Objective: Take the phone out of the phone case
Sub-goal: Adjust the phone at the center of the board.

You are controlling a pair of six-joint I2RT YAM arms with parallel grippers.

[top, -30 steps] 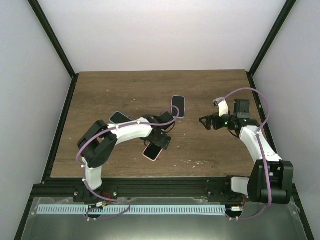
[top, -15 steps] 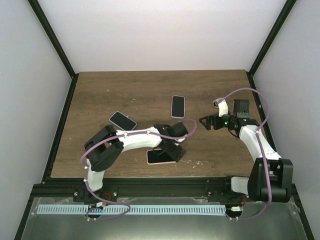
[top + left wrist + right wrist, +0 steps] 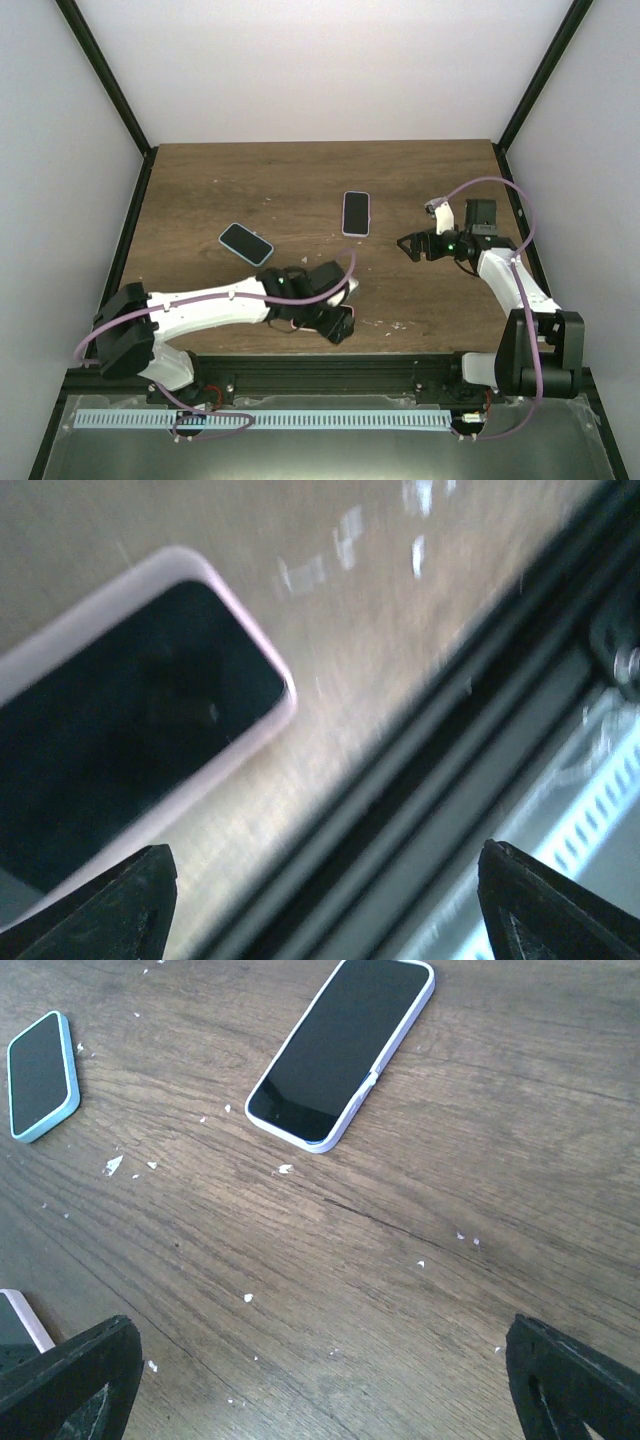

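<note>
**Phone (image 3: pixel 120 720) lying in pink case (image 3: pixel 283 695) at near edge of desk (image 3: pixel 250 180), left fingers (image 3: pixel 135 900) released above it**

Phone is sitting screen-up inside the pink case, case rim wrapping its visible corner. It is lying flat on the desk close to the black rail (image 3: pixel 420 780) along the near edge. Left wrist view is blurring, so finer detail on the case is hard to tell.

Left fingers are spreading wide and gripping nothing. One tip is showing over the phone's lower end, the other over the rail side. Whether either tip is touching the case, cannot tell. From the top view, the left arm (image 3: pixel 200 310) is reaching low across the front of the desk and covering most of the phone.

Right fingers (image 3: pixel 70 1375) are released too, both tips showing far apart at the bottom corners of the right wrist view with nothing between them. They are hovering over bare wood on the right side of the desk, well apart from the pink case.

Two other phones are lying flat, screen-up, farther back. Teal-cased phone (image 3: pixel 246 244) is sitting left of centre at an angle. Lavender-cased phone (image 3: pixel 356 213) is sitting near the middle, closer to the right fingers. They are well apart from each other. Small white flecks are scattering over the wood.
</note>
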